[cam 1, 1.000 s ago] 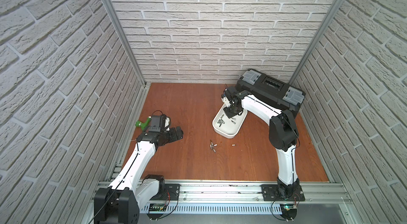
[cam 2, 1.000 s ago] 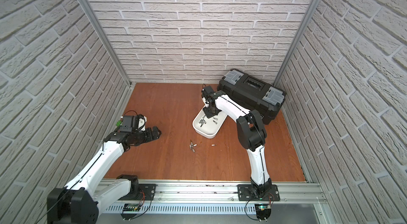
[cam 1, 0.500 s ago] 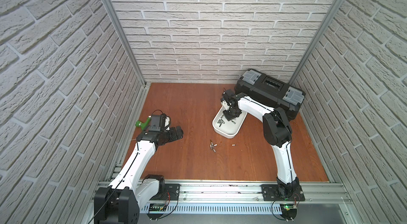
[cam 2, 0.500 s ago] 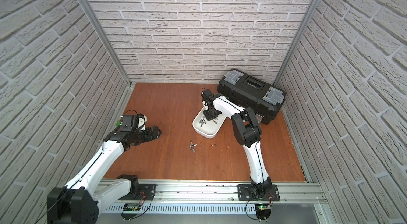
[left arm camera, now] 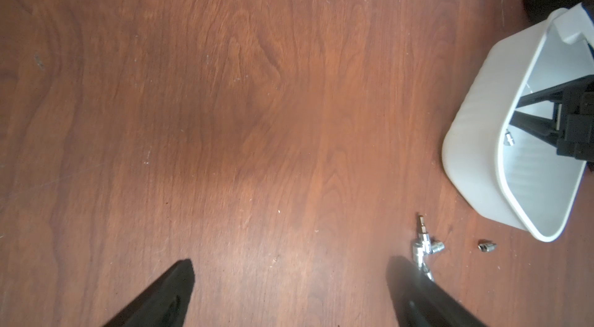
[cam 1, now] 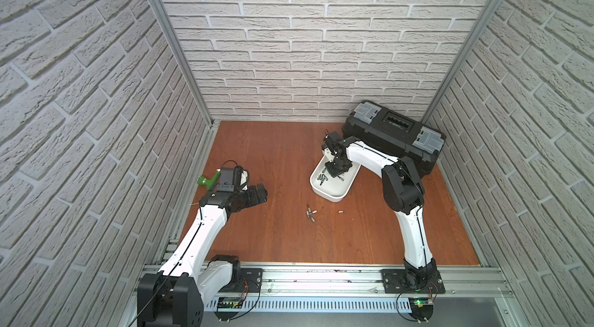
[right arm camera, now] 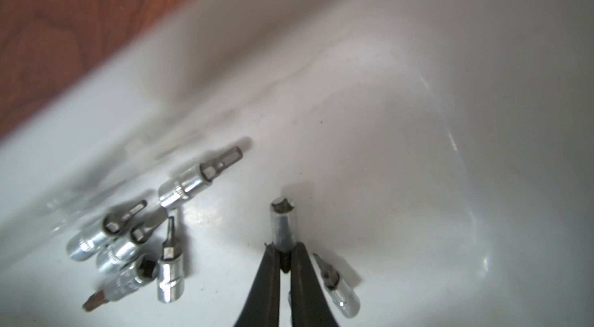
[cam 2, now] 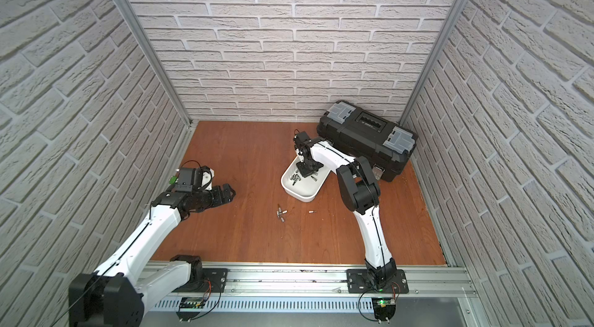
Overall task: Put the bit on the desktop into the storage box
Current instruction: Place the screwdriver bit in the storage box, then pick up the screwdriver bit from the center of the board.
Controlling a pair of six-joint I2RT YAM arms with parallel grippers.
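We can read no text, label, brand or number in any view. The black toolbox [cam 1: 393,140] shows no legible marking in both top views. The chrome socket bits [right arm camera: 199,177] in the storage box [right arm camera: 418,84] (close in the right wrist view) are too blurred to read.

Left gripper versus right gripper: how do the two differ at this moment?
1. The black left gripper stands wide open; the black right gripper is shut.
2. The left gripper holds nothing; the right gripper pinches a silver socket bit.
3. The left gripper hangs over the bare reddish-brown wood-grain desktop; the right gripper reaches into the shallow white plastic storage box.
Shared: both are black and taper to slim tips.
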